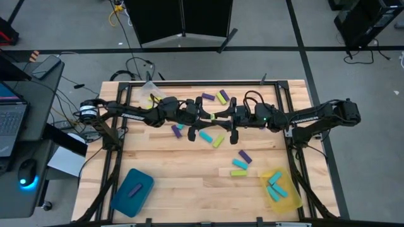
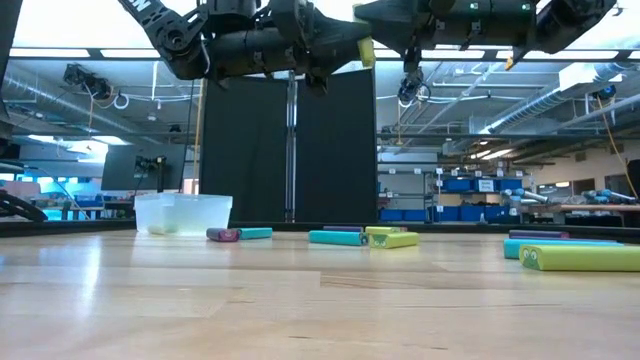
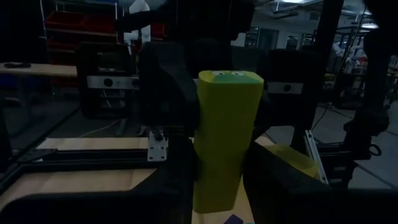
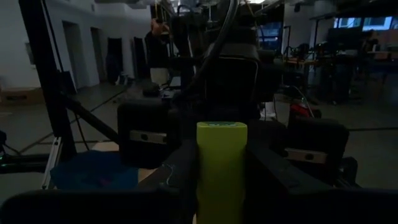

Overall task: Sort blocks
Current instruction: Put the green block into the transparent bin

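A yellow-green block (image 1: 214, 116) is up in the air over the middle of the table, between my two grippers. My left gripper (image 1: 207, 116) reaches it from the table's left and my right gripper (image 1: 222, 117) from the right, each shut on it. The low view shows the block (image 2: 367, 50) high above the tabletop. Other cyan, purple and yellow-green blocks lie flat on the wood, such as a purple one (image 1: 207, 97), a cyan one (image 1: 205, 135) and a yellow-green one (image 1: 218, 140). My left gripper (image 3: 214, 186) pinches the yellow-green block at or below its middle between its two fingers, level, from the table's left. The block stands upright across the fingers, slightly tilted and lifted clear; the right gripper holds it from the far side. My right gripper (image 4: 222, 186) pinches the same block on its upper part between its two fingers, level, from the table's right. The block stands upright across the fingers. Its ends point up and down.
A clear tray (image 1: 148, 91) stands at the far left, a teal tray (image 1: 133, 190) with a purple block at the near left, and a yellow tray (image 1: 281, 189) with cyan blocks at the near right. More blocks (image 1: 239, 164) lie right of centre. Bare wood lies along the near middle.
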You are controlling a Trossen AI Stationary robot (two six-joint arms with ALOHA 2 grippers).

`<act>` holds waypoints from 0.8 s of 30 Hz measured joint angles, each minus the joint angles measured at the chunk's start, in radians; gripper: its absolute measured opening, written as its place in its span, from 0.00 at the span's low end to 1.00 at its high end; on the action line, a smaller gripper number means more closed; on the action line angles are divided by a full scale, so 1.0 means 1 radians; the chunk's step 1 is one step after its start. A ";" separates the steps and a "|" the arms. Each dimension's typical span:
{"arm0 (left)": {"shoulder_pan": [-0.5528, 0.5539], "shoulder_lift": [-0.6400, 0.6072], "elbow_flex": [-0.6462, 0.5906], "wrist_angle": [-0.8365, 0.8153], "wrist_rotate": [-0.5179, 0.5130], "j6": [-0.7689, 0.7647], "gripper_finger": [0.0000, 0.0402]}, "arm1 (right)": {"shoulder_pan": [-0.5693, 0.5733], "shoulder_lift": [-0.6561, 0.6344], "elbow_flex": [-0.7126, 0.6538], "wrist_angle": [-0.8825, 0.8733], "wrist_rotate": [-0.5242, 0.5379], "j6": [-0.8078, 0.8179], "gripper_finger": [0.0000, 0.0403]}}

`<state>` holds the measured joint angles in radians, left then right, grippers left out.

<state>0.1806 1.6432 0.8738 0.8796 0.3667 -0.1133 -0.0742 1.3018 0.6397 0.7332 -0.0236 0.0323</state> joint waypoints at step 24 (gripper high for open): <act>0.154 -0.430 0.001 -0.939 -0.179 0.178 0.27 | -0.034 -0.128 0.000 -0.253 0.068 -0.062 0.68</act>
<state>0.3343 1.2130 0.8743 -0.0597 0.1880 0.0646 -0.1081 1.1734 0.6395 0.4798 0.0448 -0.0292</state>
